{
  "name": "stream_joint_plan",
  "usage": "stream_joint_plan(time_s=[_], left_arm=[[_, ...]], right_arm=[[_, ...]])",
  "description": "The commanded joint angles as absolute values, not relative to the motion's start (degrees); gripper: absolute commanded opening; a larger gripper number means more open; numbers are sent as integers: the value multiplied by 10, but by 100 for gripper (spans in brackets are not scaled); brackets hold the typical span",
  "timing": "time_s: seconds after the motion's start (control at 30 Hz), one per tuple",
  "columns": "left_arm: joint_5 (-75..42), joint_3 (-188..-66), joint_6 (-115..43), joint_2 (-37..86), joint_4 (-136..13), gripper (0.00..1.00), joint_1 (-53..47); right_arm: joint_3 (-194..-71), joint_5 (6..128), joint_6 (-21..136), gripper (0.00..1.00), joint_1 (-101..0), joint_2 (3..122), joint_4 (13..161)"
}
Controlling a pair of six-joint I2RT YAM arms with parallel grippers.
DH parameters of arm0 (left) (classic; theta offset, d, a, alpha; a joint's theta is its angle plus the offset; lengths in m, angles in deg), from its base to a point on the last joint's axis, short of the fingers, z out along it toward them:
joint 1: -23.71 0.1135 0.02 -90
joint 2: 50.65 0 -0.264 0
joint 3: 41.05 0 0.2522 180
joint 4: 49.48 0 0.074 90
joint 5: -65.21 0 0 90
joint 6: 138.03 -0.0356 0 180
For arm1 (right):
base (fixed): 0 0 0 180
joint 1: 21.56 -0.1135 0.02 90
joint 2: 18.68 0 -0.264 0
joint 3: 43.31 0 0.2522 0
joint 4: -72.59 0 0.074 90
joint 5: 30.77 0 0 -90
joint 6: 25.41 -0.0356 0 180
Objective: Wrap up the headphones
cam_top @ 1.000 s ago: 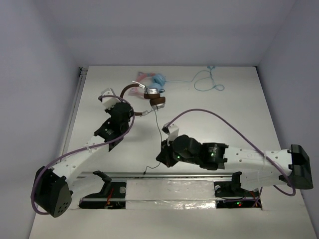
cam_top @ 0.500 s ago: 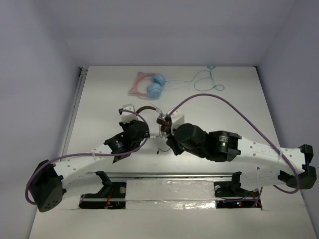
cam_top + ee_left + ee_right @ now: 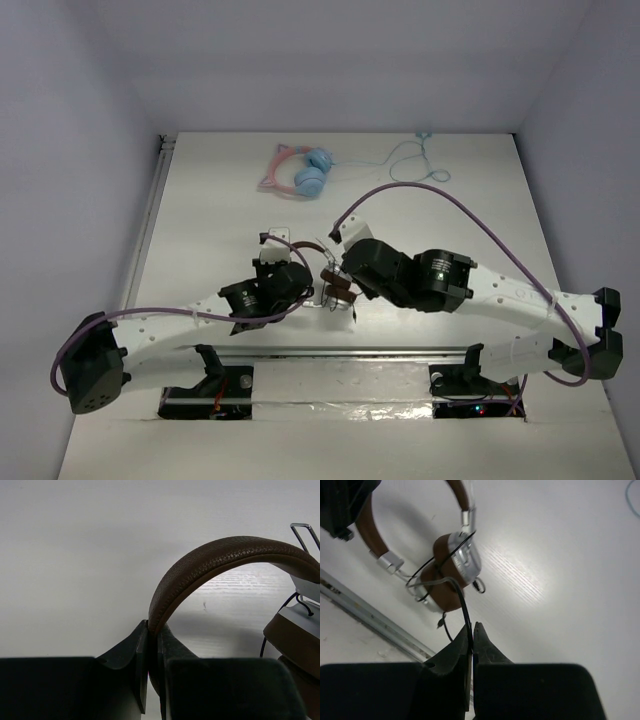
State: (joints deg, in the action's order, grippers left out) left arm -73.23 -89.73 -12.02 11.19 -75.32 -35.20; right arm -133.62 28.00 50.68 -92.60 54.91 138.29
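The headphones [image 3: 335,287] hang above the table near its front edge, between the two arms. My left gripper [image 3: 153,630] is shut on the brown headband [image 3: 220,560]. In the right wrist view the brown ear pads and silver cups [image 3: 455,570] are pressed together, with the thin black cable [image 3: 462,602] looped around them. My right gripper [image 3: 472,628] is shut on that cable just below the cups. The cable's plug end [image 3: 440,622] dangles beside the cups.
Pink cat-ear headphones [image 3: 300,172] with blue cups lie at the back of the table, their pale blue cable [image 3: 415,160] trailing right. A metal rail [image 3: 330,350] runs along the table's front edge, just below the hanging headphones.
My left gripper has moved toward the front edge, carrying the headphones from mid-table. The cable, first trailing down the table, is now looped round the cups.
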Motion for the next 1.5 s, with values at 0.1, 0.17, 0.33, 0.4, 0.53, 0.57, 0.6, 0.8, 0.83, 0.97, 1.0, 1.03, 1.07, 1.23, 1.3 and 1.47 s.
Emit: stream_joint_plan(time_s=[0.1, 0.17, 0.33, 0.4, 0.53, 0.57, 0.6, 0.8, 0.83, 0.97, 1.0, 1.03, 1.07, 1.23, 1.3, 1.47], left_arm=[[-712, -915, -87, 74, -764, 0, -368], [-699, -913, -100, 53, -760, 0, -368], [-690, -919, -102, 25, -784, 0, -368], [-677, -923, -99, 21, -799, 0, -368], [-628, -931, -110, 34, -799, 0, -368], [-618, -931, -115, 33, -796, 0, -368], [-594, -930, -117, 31, -792, 0, -368], [-534, -951, -146, -4, -774, 0, -368], [-529, -952, -148, -9, -773, 0, -368], [-504, -964, -153, -44, -757, 0, -368], [-500, -973, -154, -48, -757, 0, -368], [-495, -979, -155, -51, -758, 0, -362], [-492, -986, -156, -56, -762, 0, -362], [-496, -1024, -170, -69, -777, 0, -351], [-536, -1042, -174, -61, -811, 0, -351], [-521, -1043, -182, -76, -808, 0, -351]], right_arm=[[-1346, 187, 526, 0, -887, 551, 1376], [-1342, 179, 519, 0, -881, 558, 1363], [-1319, 142, 500, 0, -876, 585, 1369], [-1313, 128, 498, 0, -869, 590, 1363], [-1312, 97, 499, 0, -841, 595, 1337], [-1309, 92, 501, 0, -829, 593, 1308], [-1306, 109, 510, 0, -821, 588, 1292], [-1280, 186, 523, 0, -798, 577, 1185], [-1279, 194, 522, 0, -792, 582, 1183], [-1244, 219, 507, 0, -777, 571, 1135], [-1221, 230, 495, 0, -777, 566, 1123], [-1207, 251, 488, 0, -769, 559, 1110], [-1194, 264, 478, 0, -761, 541, 1078], [-1093, 402, 451, 0, -716, 473, 964], [-1079, 421, 439, 0, -703, 441, 935], [-1087, 417, 437, 0, -698, 419, 946]])
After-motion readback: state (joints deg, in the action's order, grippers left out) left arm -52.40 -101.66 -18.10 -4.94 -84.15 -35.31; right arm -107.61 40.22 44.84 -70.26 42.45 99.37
